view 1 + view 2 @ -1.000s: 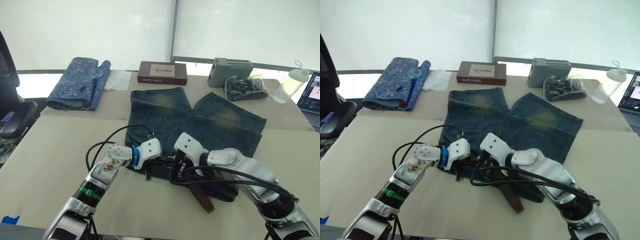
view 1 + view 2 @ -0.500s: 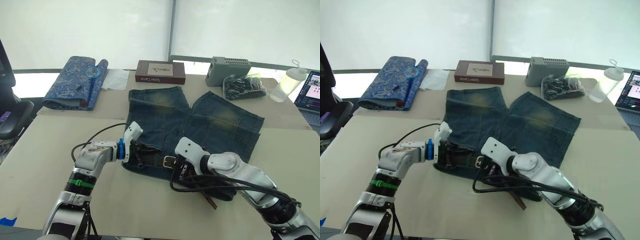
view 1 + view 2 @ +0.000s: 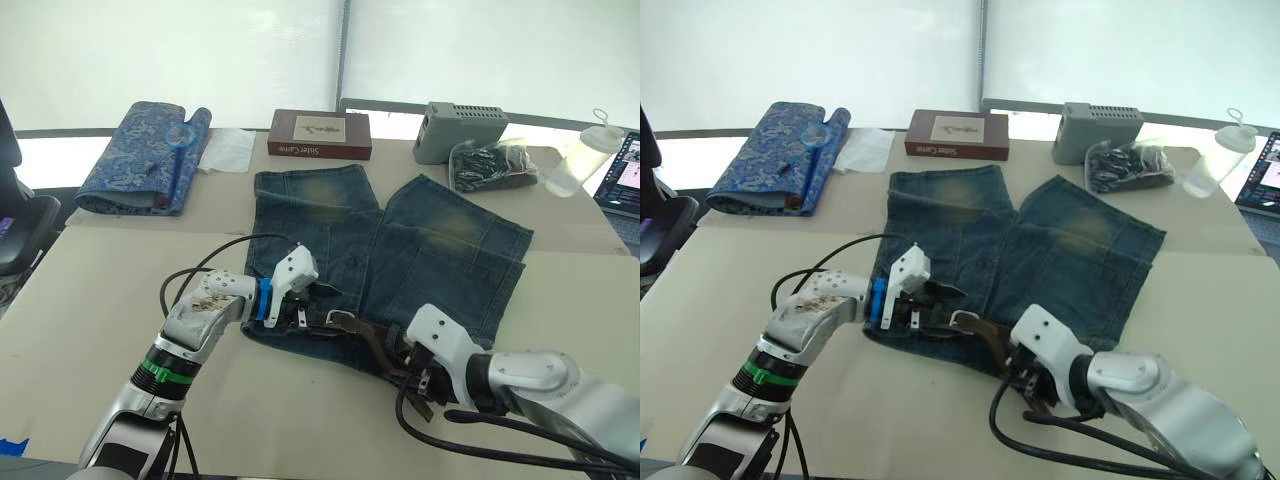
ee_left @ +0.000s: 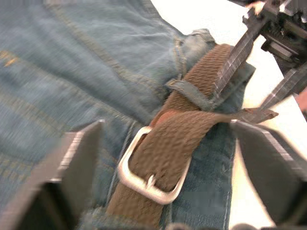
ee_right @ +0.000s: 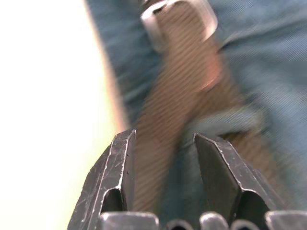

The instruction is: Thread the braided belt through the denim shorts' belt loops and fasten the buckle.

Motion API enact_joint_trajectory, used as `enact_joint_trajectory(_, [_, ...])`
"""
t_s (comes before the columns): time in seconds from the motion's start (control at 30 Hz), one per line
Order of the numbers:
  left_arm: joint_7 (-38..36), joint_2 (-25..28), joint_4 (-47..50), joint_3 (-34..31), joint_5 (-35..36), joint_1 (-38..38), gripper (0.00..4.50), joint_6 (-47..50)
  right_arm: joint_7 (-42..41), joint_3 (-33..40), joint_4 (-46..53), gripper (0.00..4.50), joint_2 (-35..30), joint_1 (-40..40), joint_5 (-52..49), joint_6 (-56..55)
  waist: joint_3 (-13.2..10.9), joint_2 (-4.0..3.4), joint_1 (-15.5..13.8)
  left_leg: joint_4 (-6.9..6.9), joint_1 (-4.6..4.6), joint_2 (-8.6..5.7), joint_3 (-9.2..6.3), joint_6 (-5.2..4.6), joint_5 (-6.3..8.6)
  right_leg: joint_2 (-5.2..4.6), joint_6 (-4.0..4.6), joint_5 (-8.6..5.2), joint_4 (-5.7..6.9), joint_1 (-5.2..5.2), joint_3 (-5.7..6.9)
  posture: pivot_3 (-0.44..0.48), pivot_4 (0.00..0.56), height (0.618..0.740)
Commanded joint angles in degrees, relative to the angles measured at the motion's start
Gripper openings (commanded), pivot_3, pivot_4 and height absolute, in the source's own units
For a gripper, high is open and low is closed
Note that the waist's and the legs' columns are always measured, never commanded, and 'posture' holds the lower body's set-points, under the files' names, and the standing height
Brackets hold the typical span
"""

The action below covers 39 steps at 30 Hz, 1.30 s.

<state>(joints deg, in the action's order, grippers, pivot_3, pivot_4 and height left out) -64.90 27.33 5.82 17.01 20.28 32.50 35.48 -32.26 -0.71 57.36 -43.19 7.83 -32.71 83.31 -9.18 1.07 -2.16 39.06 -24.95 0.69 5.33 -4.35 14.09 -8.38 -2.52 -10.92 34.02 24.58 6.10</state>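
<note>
While the right gripper point(image 5: 165, 158) hovers with jaws spread over the brown braided belt point(image 4: 192, 129) at the faded blue denim shorts' point(image 3: 400, 240) waistband, the left gripper point(image 4: 163, 187), jaws also spread, flanks the silver rectangular buckle point(image 4: 151, 179) beside a narrow denim belt loop point(image 4: 189, 93).

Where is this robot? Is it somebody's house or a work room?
Probably a work room or lab, not a house. A big plain table stands before white window blinds, with a laptop, a grey box and a bag of cables beside the denim shorts.
</note>
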Motion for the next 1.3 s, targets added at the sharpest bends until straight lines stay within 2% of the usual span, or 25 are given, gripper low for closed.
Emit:
enact_joint_trajectory(0.03, [-1.3, 0.5, 2.9, 1.5, -0.9, 1.2, 4.46, -3.0, 2.3, 1.7, 2.6, 2.23, -4.0, -2.3, -5.0, 0.5, 0.0, -0.01, 0.0, 0.04, 0.0, 0.01, -0.01, 0.0, 0.0, 0.0, -0.02, -0.02, 0.02, 0.0, 0.0, 0.0, 0.15, 0.74])
enact_joint_trajectory(0.13, [-3.0, 0.8, 2.5, 3.3, -2.2, 2.2, 4.46, -5.8, 7.2, -1.2, 2.6, 2.23, -9.3, -5.5, -4.8, -0.8, 0.0, -0.02, 0.0, 0.1, 0.0, 0.01, -0.02, 0.03, -0.03, 0.0, -0.16, -0.1, 0.04, 0.01, -0.01, 0.0, 0.15, 0.74])
enact_joint_trajectory(0.33, [-5.3, 0.9, -0.4, 5.0, -4.1, 3.7, 4.46, -10.0, 13.7, -0.5, 2.6, 2.23, -11.1, -9.2, -5.7, -2.3, 0.0, 0.01, -0.1, 0.14, 0.01, 0.02, -0.03, 0.06, -0.06, 0.04, -0.17, -0.08, 0.06, -0.02, -0.02, 0.0, 0.15, 0.74])
enact_joint_trajectory(0.37, [-5.9, 1.1, -0.7, 5.1, -4.3, 3.9, 4.5, -10.7, 14.7, 0.3, 2.6, 1.73, -10.9, -9.5, -6.4, -2.5, 0.0, 0.01, -0.1, 0.15, 0.02, 0.02, -0.04, 0.05, -0.06, 0.04, -0.17, -0.07, 0.05, -0.06, -0.02, 0.0, 0.15, 0.74])
enact_joint_trajectory(0.47, [-7.6, 1.0, -1.6, 5.4, -4.4, 4.5, 4.5, -11.9, 16.5, 3.2, 2.6, 0.71, -11.5, -9.5, -11.4, -3.8, -0.1, 0.01, -0.1, 0.24, 0.02, 0.02, -0.03, 0.02, -0.04, 0.05, -0.19, -0.03, 0.06, -0.09, -0.03, 0.0, 0.15, 0.74])
enact_joint_trajectory(0.53, [-8.5, 0.8, -2.0, 5.7, -4.6, 5.0, 4.5, -12.8, 17.8, 5.1, 2.6, 0.1, -12.6, -9.1, -15.2, -4.6, -0.1, 0.01, -0.1, 0.28, 0.02, 0.02, -0.03, 0.01, -0.04, 0.06, -0.21, -0.03, 0.07, -0.1, -0.04, 0.0, 0.15, 0.74])
enact_joint_trajectory(0.57, [-9.1, 0.5, -2.2, 5.8, -4.4, 5.7, 4.5, -12.9, 18.2, 6.6, 2.6, 0.04, -14.2, -8.7, -18.1, -5.3, -0.1, 0.01, -0.1, 0.31, 0.02, 0.02, -0.03, 0.0, -0.04, 0.06, -0.22, -0.03, 0.08, -0.11, -0.03, 0.0, 0.15, 0.74])
enact_joint_trajectory(0.77, [-13.3, -2.2, -1.3, 6.3, -1.4, 10.9, 4.5, -10.4, 20.2, 14.9, 2.6, 0.04, -23.8, -4.9, -35.1, -8.7, -0.1, 0.0, -0.2, 0.77, -0.02, 0.07, -0.08, -0.2, 0.09, 0.08, -0.34, -0.06, 0.09, -0.28, -0.06, 0.0, 0.15, 0.74])
enact_joint_trajectory(0.87, [-16.7, -2.7, -2.5, 7.8, -1.7, 14.9, 4.5, -10.2, 18.7, 15.1, 2.6, 0.04, -28.9, -0.8, -37.7, -9.3, -0.1, 0.0, -0.2, 0.92, -0.07, 0.07, -0.08, -0.26, 0.12, 0.08, -0.35, -0.03, 0.08, -0.28, -0.11, 0.0, 0.15, 0.74])
enact_joint_trajectory(1.07, [-20.2, -6.4, -9.6, 11.1, -5.0, 22.6, 4.5, -15.1, 11.2, 5.8, 0.5, 0.04, -35.5, 9.7, -29.2, -12.3, -0.1, -0.01, -0.2, 0.95, -0.13, 0.04, -0.02, -0.3, 0.15, 0.1, -0.39, 0.02, 0.07, -0.22, -0.17, 0.0, 0.15, 0.74])
enact_joint_trajectory(1.3, [-21.7, -10.3, -15.4, 13.8, -9.3, 27.9, 4.5, -20.5, 5.7, -5.0, -3.1, 0.04, -33.8, 19.6, -19.7, -13.5, -0.1, -0.01, 0.0, 1.04, -0.25, 0.03, 0.08, -0.38, 0.2, 0.09, -0.14, 0.25, 0.09, -0.11, -0.21, 0.0, 0.15, 0.74])
